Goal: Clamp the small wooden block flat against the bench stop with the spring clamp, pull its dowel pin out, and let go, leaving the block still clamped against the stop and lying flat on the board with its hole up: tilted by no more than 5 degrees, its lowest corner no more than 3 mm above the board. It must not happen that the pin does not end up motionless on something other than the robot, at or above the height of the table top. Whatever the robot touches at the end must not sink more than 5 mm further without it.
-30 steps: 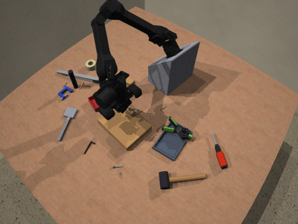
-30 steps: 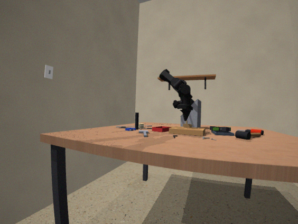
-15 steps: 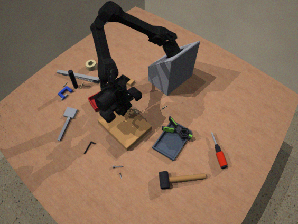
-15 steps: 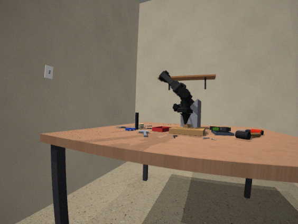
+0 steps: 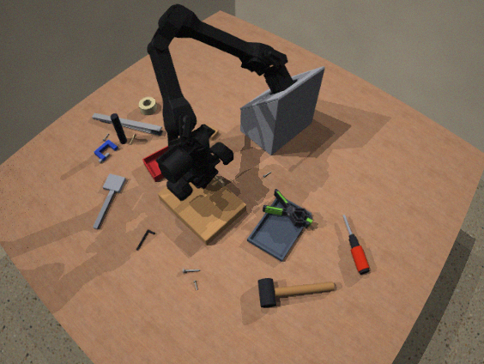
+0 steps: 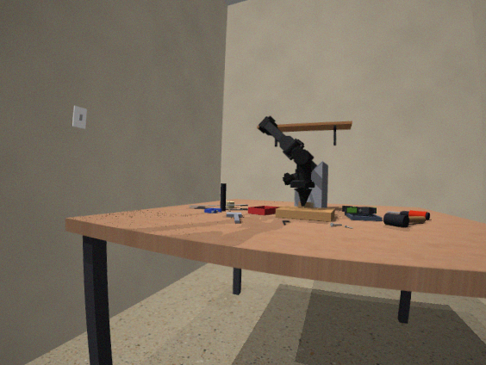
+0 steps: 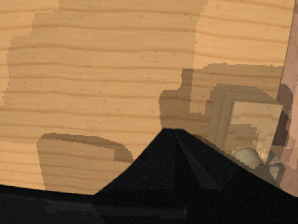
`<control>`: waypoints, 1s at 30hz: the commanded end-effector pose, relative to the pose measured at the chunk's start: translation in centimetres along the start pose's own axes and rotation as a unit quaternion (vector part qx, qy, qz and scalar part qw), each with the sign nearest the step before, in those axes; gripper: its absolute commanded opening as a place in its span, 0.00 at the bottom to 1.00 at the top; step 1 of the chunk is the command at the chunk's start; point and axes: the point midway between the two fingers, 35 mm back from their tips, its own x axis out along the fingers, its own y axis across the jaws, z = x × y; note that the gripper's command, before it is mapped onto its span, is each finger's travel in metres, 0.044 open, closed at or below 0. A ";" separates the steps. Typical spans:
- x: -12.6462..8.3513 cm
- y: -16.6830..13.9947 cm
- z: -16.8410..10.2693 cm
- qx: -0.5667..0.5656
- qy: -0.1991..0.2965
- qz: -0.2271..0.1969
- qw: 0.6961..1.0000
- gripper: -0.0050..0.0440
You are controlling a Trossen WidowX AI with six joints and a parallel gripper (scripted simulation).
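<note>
gripper: matte black gripper [image 7: 174, 137], fingers clenched fully together into one pointed wedge with nothing between them; tip aimed down at the board, just left of the block in the wrist view.
block: small pale wooden block [image 7: 248, 123], squarish, flat-faced, lying on the board near its right edge in the wrist view; hidden under the wrist in the top view.
pin: short light dowel pin [image 7: 250, 156] with a rounded end, at the block's near side; whether it stands upright or leans cannot be told, and its long axis is unclear.
board: thick rectangular slab [image 5: 214, 219] of light, straight-grained wood, long axis running from far left to near right in the top view.
spring clamp: black body with bright green handles [image 5: 287, 210], lying on the far rim of the tray, right of the board, handles pointing left and far; well apart from the block.
tray: shallow blue-grey rectangular tray [image 5: 268, 240], smooth.
arm base: angular grey housing [image 5: 283, 112], far right of the board.
red bin: small red open box [image 5: 152, 165], just left of the gripper.
table: reddish wood-grain top [image 5: 386, 180] on dark legs.
</note>
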 end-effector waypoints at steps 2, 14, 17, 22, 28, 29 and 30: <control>-0.2 -1.1 0.2 0.001 -0.001 0.001 1.000 0.10; 0.0 0.1 0.0 0.001 -0.001 0.001 1.000 0.10; -0.3 0.0 0.2 0.004 0.000 0.006 1.000 0.10; -0.3 0.0 0.2 0.004 0.000 0.006 1.000 0.10; -1.1 0.0 -0.1 0.004 0.001 0.005 1.000 0.10; -1.4 0.1 -0.2 0.003 0.001 0.005 1.000 0.10; -1.7 0.1 -0.3 0.003 0.001 0.005 1.000 0.10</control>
